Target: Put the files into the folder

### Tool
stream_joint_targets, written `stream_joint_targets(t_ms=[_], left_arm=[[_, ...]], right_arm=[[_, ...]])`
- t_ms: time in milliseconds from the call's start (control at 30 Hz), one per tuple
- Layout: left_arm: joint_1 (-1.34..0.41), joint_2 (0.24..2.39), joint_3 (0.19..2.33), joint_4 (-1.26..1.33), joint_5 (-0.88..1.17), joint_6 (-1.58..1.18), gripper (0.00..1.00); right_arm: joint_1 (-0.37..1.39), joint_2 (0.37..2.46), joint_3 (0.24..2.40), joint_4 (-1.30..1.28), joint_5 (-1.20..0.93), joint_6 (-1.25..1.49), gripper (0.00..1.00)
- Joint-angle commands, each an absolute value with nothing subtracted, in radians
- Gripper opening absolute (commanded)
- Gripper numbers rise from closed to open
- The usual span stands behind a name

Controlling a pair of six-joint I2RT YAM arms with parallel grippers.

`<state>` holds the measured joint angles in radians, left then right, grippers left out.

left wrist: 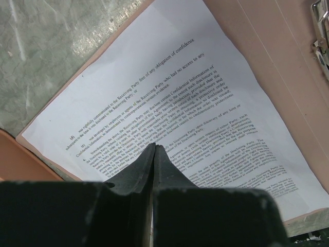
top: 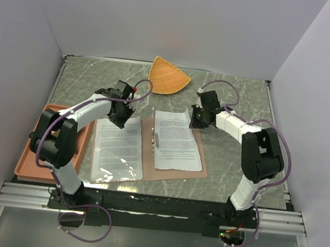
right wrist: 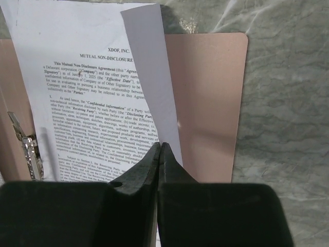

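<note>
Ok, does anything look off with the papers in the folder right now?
Yes: the right-hand sheet has one long edge folded up and over, a strip curling above the folder, its end pinched by the right gripper.

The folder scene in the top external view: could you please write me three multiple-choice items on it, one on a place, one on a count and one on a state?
1. Where on the table is the orange fan-shaped dish?
A. near edge
B. far edge, beyond the folder
C. on the folder
2. How many printed sheets lie on the folder?
A. one
B. four
C. two
3. How is the folder?
A. lying open flat
B. shut
C. standing upright
Key: 1 B, the dish sits past the folder's far side; 2 C, one sheet lies on each half; 3 A, both halves lie spread on the table.
</note>
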<state>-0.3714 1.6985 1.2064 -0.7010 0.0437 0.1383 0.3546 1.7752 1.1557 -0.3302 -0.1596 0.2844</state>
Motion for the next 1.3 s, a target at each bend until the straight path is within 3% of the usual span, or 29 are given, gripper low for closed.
stream_joint_targets(t_ms=[0,33,67,167,267,367,467,633,800,900,1267], left_arm=[[-0.367,1.687,1.229,-0.703,0.037,0.153,0.07],[-0.367,1.687,1.227,-0.703,0.038,0.153,0.07],[-0.367,1.687,1.226,-0.703,0.040,0.153,0.07],[-0.367,1.686,1.223,-0.701,0.041,0.156,0.07],[-0.367,1.684,1.227,-0.704,0.040,0.156,0.07],[-0.367,1.681,1.227,-0.707,0.041,0.160,0.07],[-0.367,1.678,1.227,-0.709,0.040,0.160,0.07],[-0.367,1.674,1.223,-0.709,0.031,0.163,0.07],[-0.365,1.667,1.224,-0.709,0.040,0.156,0.07],[-0.367,1.661,1.221,-0.710,0.041,0.153,0.07],[-0.365,1.640,1.201,-0.710,0.035,0.152,0.07]], right_arm=[[0.357,1.786,1.192,-0.348,-0.104,0.262,0.15],[0.357,1.783,1.190,-0.348,-0.097,0.264,0.20],[0.356,1.781,1.192,-0.354,-0.084,0.273,0.35],[0.359,1.760,1.198,-0.388,-0.002,0.288,0.59],[0.373,1.715,1.204,-0.428,0.126,0.298,0.78],[0.399,1.666,1.218,-0.465,0.207,0.308,0.88],[0.457,1.579,1.195,-0.483,0.267,0.302,0.91],[0.671,1.456,1.102,-0.468,0.232,0.284,0.87],[0.993,1.560,1.111,-0.540,0.307,0.368,0.81],[1.089,1.665,1.158,-0.604,0.363,0.426,0.81],[1.161,1.759,1.203,-0.614,0.397,0.474,0.73]])
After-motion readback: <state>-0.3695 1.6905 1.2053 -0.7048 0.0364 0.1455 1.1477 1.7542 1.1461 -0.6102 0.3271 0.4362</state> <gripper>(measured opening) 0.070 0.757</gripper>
